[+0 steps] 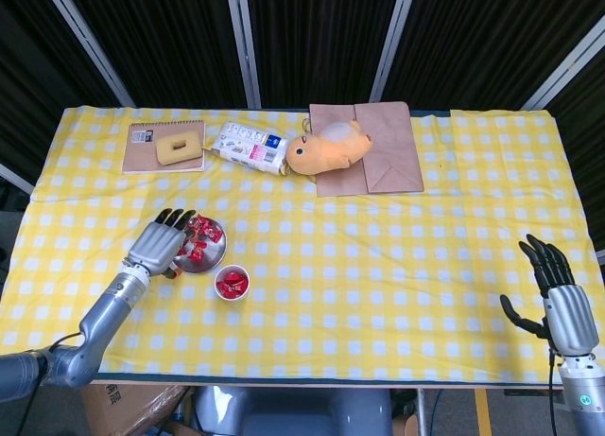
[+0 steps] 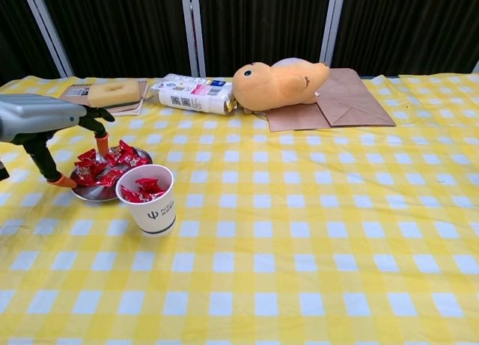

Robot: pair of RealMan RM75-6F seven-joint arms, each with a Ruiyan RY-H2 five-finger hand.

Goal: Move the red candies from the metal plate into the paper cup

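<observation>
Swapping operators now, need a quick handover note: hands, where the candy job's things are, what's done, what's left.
Left hand: open, fingers spread, raised over the left edge of the metal plate, holding nothing.
Right hand: open, idle at the table's right edge, far from the work.
Paper cup: upright, just in front and right of the plate.
Done: some red candies are already in the cup.
Left: a pile of red candies remains on the plate; pick them up and drop them into the cup.

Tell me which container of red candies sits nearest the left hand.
The metal plate, right beside the left hand; the paper cup stands farther off, toward the table's front edge.
</observation>
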